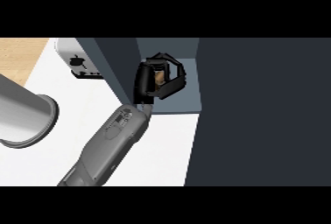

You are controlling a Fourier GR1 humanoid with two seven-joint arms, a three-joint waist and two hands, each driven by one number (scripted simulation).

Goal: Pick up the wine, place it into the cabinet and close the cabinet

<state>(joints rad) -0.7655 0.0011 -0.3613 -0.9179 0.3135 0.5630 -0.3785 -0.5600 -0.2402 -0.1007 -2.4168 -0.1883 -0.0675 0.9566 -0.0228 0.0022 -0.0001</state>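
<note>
A: Wine (158, 77) — only a tan sliver shows, inside the cabinet (187, 103) opening.

B: Held?

A: Yes. Left hand (155, 81) curled round it, hiding most of it.

B: Around it?

A: Toaster (79, 61) left on the white surface (161, 148); grey pot (26, 118) at the edge.

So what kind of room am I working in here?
Most likely a kitchen. A white counter holds a toaster at the back and a large steel pot at the left, and a dark cabinet stands open, with the hand reaching inside.
</note>
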